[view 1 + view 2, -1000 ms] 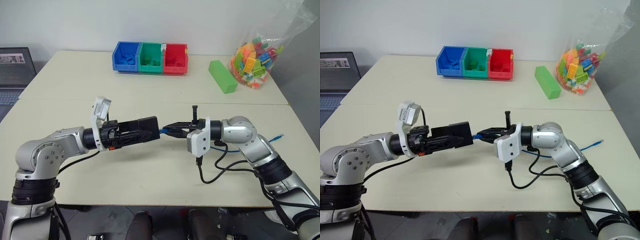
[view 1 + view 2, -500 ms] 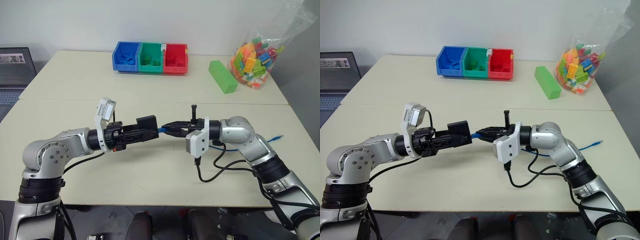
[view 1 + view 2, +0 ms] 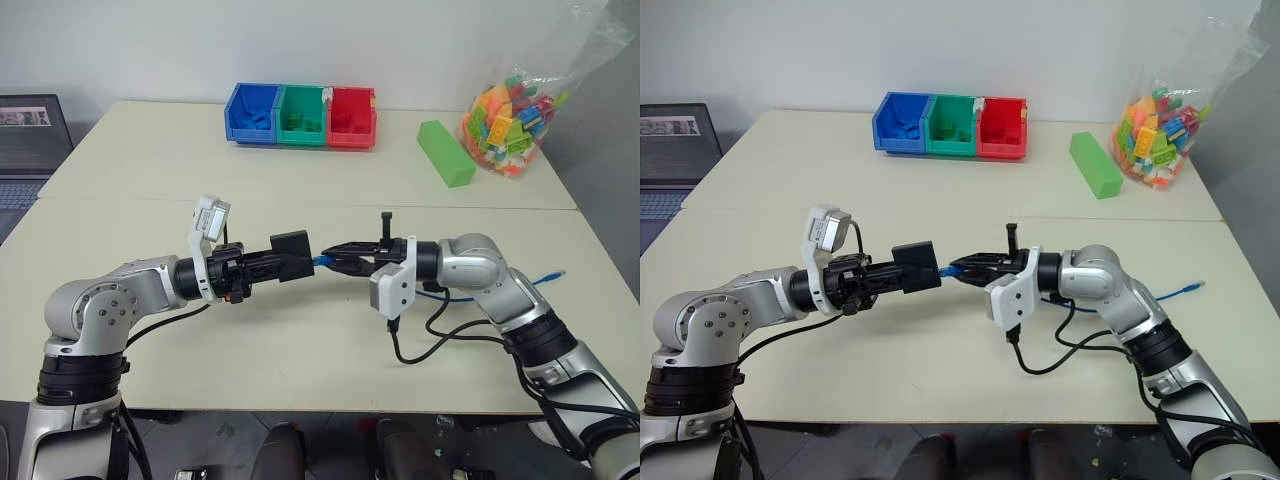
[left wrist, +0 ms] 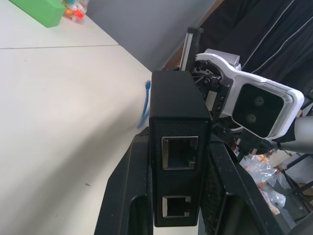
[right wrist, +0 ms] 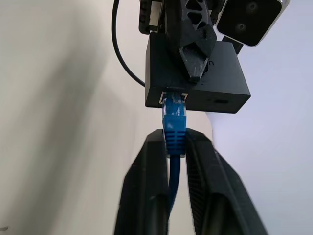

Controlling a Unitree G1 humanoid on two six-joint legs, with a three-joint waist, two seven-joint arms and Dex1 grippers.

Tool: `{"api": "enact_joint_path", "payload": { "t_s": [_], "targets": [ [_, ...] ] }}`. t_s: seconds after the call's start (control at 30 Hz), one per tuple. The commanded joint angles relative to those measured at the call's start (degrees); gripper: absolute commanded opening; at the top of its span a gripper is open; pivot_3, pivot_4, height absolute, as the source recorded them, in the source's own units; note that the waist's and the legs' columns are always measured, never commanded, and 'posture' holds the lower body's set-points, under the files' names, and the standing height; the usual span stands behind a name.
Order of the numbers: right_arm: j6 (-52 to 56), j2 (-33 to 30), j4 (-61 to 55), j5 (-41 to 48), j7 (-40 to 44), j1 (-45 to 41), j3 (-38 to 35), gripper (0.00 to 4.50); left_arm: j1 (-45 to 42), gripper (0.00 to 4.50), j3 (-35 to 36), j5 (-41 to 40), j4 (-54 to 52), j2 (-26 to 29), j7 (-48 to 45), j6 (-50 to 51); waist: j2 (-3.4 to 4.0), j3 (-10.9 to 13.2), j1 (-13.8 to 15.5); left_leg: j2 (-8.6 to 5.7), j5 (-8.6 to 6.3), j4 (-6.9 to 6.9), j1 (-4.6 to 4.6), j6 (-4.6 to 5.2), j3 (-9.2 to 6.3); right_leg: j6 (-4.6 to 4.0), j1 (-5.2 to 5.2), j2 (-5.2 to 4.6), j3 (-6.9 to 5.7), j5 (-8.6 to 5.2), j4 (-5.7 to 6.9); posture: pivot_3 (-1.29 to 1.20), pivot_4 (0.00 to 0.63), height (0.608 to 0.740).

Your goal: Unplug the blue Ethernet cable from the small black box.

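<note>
Above table, left gripper clamps small black box; right gripper pinches blue Ethernet cable, plugged in.

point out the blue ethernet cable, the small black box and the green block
blue Ethernet cable (image 5: 174,122), right wrist view, plug boot at the box's port
small black box (image 4: 178,103), left wrist view, top face
green block (image 3: 444,153), left eye view, top face
</note>
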Motion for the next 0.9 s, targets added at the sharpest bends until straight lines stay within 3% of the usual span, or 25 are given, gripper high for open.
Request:
{"api": "enact_joint_path", "payload": {
  "t_s": [0.03, 0.17, 0.43, 0.6, 0.9],
  "targets": [
    [3.2, -1.4, -3.3, 4.2, 3.3, 0.6, -1.3, 1.9, -1.3, 0.79, -1.8, 3.5, -2.0, 2.1, -4.1, -3.8, 0.0, 0.0, 0.0, 0.0, 0.0, 0.0, 0.0, 0.0, 0.0, 0.0, 0.0, 0.0, 0.0, 0.0, 0.0, 0.0, 0.15, 0.74],
    [13.0, -3.8, -9.5, 11.2, 9.0, 2.8, -2.0, 2.84, -1.4, 0.79, -5.7, 9.0, -2.1, 4.4, -9.8, -9.2, 0.0, 0.0, 0.1, 0.0, 0.0, -0.01, 0.0, 0.0, 0.0, 0.0, 0.0, 0.01, 0.0, 0.0, -0.01, 0.0, 0.15, 0.74],
    [55.3, -4.2, -23.4, 37.1, 9.9, 6.3, -7.0, 2.86, -4.1, 0.79, -10.4, 14.4, 0.1, 4.2, -17.9, -15.4, 0.0, 0.0, 0.1, 0.01, 0.0, 0.0, 0.0, 0.01, -0.03, 0.0, 0.01, 0.01, -0.01, 0.0, -0.01, 0.0, 0.15, 0.74],
    [72.6, -1.1, -24.9, 48.0, 5.0, 7.2, -10.9, 2.86, -5.4, 0.79, -10.5, 14.4, 1.7, 2.8, -19.1, -15.2, 0.0, 0.0, 0.0, 0.0, -0.01, 0.0, 0.0, 0.02, -0.02, 0.0, 0.01, 0.02, -0.02, 0.0, -0.01, 0.0, 0.15, 0.74],
    [80.7, 3.2, -26.3, 53.0, -0.7, 9.7, -13.8, 2.86, -4.3, 0.79, -8.5, 13.6, 3.1, 2.1, -18.4, -14.3, 0.0, 0.0, 0.0, -0.01, -0.02, -0.02, -0.06, 0.03, 0.0, 0.02, -0.06, 0.04, -0.01, -0.02, -0.03, 0.0, 0.15, 0.74]
  ]
}}
